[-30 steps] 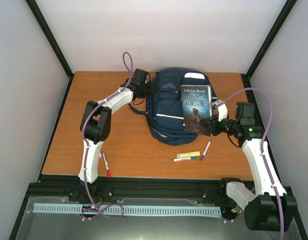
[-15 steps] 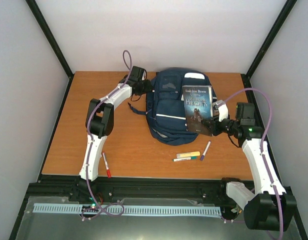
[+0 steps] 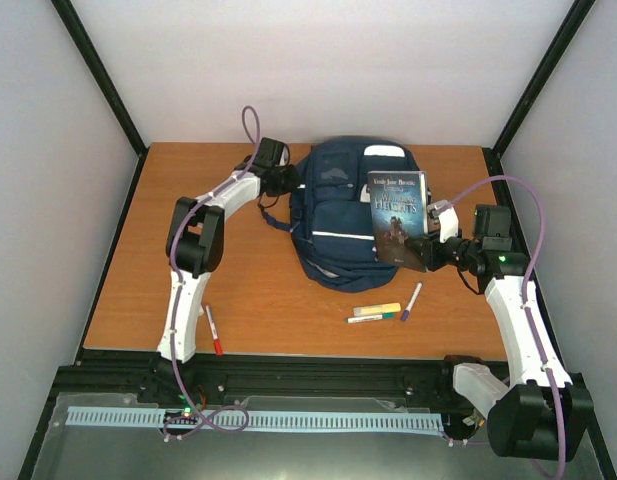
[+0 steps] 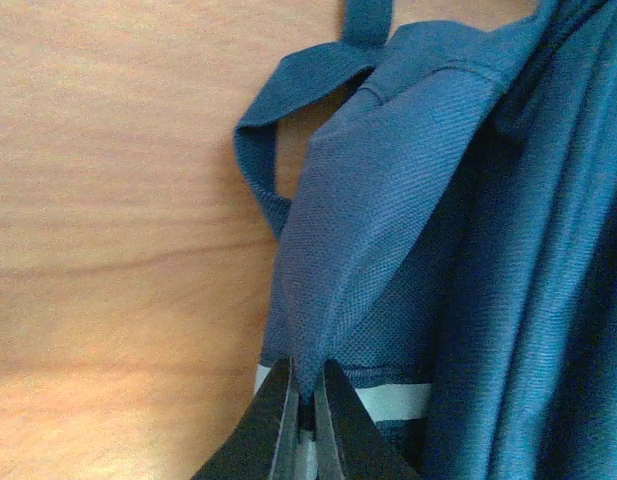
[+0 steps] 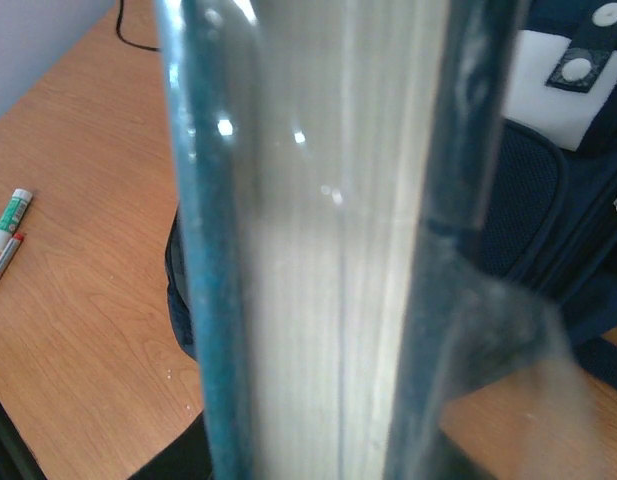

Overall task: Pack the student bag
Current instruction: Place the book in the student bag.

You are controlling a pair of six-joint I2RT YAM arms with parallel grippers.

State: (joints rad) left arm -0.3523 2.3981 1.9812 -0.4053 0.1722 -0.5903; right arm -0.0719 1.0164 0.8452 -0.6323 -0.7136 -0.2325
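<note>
The navy student bag [image 3: 338,215] lies at the back middle of the table. My left gripper [image 3: 285,180] is at its left upper edge, shut on a fold of the bag's blue fabric [image 4: 318,330] just above a white stripe [image 4: 393,402]. A strap loop [image 4: 263,150] lies on the wood beside it. My right gripper [image 3: 435,252] holds a blue paperback book [image 3: 398,218] upright over the bag's right side. In the right wrist view the book's page edge [image 5: 328,250] fills the frame and hides the jaws.
A glue stick [image 3: 376,309], a green-capped marker [image 3: 371,318] and a purple pen [image 3: 411,300] lie in front of the bag. A red pen [image 3: 214,330] lies near the left arm's base. Black frame posts and white walls close in the table.
My left gripper has moved down and slightly left at the bag's left edge and closed on the fabric. The bag has shifted a little to the left. The right arm and book stay almost still.
</note>
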